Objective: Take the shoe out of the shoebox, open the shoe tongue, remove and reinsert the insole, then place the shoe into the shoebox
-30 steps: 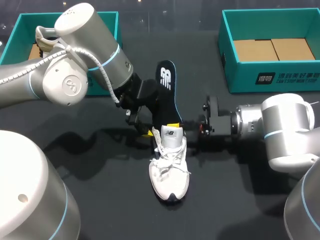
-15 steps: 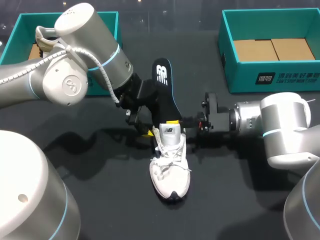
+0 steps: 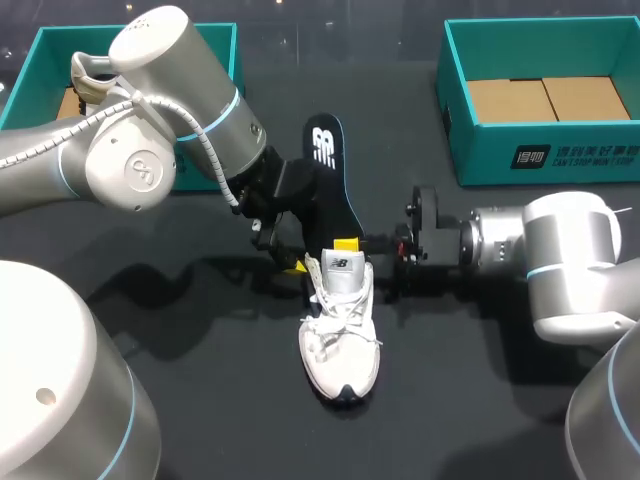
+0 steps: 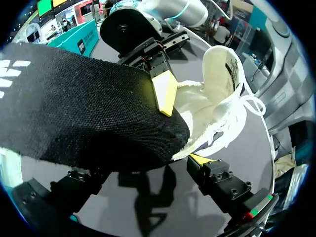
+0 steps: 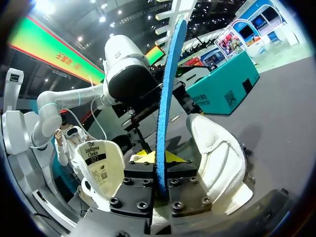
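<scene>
The white shoe [image 3: 340, 335] lies on the black table, toe toward the front edge, tongue pulled up. The black insole [image 3: 326, 175] stands tilted over the shoe's opening, its lower end at the heel. My right gripper [image 3: 348, 243] comes in from the right and is shut on the insole's lower end; in the right wrist view the insole's blue edge [image 5: 168, 89] runs up from between the fingers of the right gripper [image 5: 157, 160]. My left gripper [image 3: 287, 252] sits just left of the shoe's heel, open, with the insole [image 4: 84, 113] lying over the left gripper [image 4: 145, 168] and the shoe [image 4: 219, 94] ahead.
A teal shoebox [image 3: 455, 120] stands at the back right, cardboard showing on its floor. Another teal box [image 3: 30, 60] stands at the back left, partly behind my left arm. Bare black table lies in front of and beside the shoe.
The right gripper's fingers have closed on the insole's lower end. The insole's top has leaned a little to the left. The left arm has stayed still.
</scene>
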You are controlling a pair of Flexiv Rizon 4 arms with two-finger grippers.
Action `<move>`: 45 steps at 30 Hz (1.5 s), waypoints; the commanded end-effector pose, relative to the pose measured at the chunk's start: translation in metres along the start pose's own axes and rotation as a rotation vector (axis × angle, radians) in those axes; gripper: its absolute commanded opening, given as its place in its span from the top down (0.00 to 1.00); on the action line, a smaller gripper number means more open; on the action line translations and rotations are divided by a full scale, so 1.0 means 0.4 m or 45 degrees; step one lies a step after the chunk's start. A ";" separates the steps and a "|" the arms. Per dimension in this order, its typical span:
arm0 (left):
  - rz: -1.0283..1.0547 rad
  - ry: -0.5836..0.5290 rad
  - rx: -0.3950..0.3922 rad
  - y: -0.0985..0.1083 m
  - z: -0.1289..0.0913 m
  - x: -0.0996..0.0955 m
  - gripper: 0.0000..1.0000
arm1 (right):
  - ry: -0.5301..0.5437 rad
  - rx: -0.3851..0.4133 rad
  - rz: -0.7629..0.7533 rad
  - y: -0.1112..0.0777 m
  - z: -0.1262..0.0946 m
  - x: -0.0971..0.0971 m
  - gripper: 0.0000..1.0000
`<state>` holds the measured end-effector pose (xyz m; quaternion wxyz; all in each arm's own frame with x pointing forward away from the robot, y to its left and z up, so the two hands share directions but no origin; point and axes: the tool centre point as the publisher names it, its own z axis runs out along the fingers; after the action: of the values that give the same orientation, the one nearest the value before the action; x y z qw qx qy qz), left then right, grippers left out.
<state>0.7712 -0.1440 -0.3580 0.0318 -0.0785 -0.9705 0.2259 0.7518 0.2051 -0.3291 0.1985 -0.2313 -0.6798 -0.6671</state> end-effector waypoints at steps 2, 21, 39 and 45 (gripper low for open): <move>0.001 0.000 -0.001 0.000 0.001 0.000 0.00 | 0.022 -0.017 -0.010 -0.022 -0.003 -0.005 1.00; 0.001 0.000 -0.001 0.000 0.001 0.000 0.00 | 0.048 0.062 -0.070 -0.028 0.002 0.031 0.96; 0.001 0.000 -0.001 0.000 0.001 0.000 0.00 | 0.049 0.090 -0.094 0.000 0.006 0.007 0.70; 0.001 0.000 -0.001 0.000 0.001 0.000 0.00 | 0.042 0.085 -0.092 0.001 0.005 0.006 0.72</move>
<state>0.7712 -0.1440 -0.3580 0.0318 -0.0785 -0.9705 0.2259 0.7493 0.2064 -0.3258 0.1940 -0.1876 -0.7059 -0.6549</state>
